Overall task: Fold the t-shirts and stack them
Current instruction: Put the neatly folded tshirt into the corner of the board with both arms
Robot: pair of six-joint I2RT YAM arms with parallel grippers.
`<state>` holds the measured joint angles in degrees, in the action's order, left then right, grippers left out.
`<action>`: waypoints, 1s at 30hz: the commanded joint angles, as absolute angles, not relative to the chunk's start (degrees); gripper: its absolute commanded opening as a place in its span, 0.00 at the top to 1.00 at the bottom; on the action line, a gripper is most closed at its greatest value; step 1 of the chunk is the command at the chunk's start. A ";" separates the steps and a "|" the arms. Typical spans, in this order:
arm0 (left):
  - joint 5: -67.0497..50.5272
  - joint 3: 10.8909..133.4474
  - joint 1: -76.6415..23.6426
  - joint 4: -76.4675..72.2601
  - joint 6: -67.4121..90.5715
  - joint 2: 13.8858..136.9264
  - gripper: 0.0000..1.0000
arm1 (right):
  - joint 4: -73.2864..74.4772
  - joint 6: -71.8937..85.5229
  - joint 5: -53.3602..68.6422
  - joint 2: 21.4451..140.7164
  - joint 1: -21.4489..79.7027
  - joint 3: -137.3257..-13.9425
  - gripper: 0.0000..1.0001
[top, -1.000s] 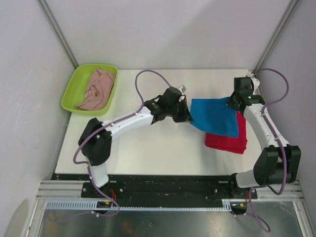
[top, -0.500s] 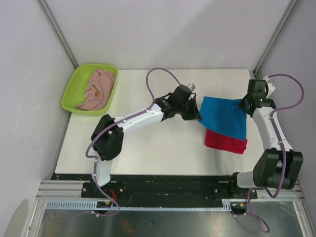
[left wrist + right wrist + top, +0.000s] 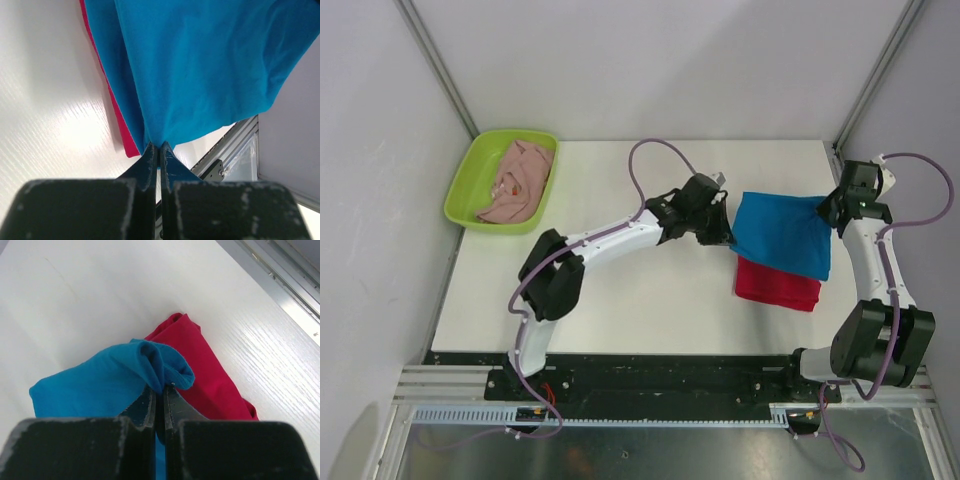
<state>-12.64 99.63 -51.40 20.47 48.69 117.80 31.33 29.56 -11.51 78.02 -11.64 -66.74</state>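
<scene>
A folded blue t-shirt (image 3: 782,230) hangs stretched between both grippers over the folded red t-shirt (image 3: 776,285) at the table's right. My left gripper (image 3: 728,232) is shut on the blue shirt's left edge (image 3: 165,135). My right gripper (image 3: 828,205) is shut on a bunched corner of the blue t-shirt (image 3: 162,367) on its right side. Below it, the red t-shirt (image 3: 200,375) lies flat on the table. The red t-shirt (image 3: 117,115) also shows past the blue cloth in the left wrist view. A pale pink t-shirt (image 3: 518,180) lies crumpled in the green tray.
The lime-green tray (image 3: 470,185) sits at the table's far left corner. An aluminium frame post (image 3: 880,70) and the enclosure wall stand close behind the right arm. The table's right edge (image 3: 835,250) runs just beside the red shirt.
Both grippers have carried the blue t-shirt a little rightward, still over the red shirt. The left arm has stretched out further; the right gripper has moved toward the right wall.
</scene>
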 commanded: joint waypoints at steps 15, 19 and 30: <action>-13.69 100.92 -55.14 20.93 49.62 120.89 1.00 | 28.38 28.11 -12.41 81.92 -13.55 -66.38 1.00; -13.39 99.20 -55.92 20.92 49.61 121.78 1.00 | 27.82 27.78 -11.82 83.80 -13.68 -64.99 1.00; -13.40 95.13 -56.72 20.93 49.66 123.51 1.00 | 26.34 27.07 -12.44 86.43 -14.74 -62.76 1.00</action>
<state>-12.62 95.96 -55.94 20.67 49.12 123.11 29.98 28.18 -10.37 86.00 -13.93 -62.39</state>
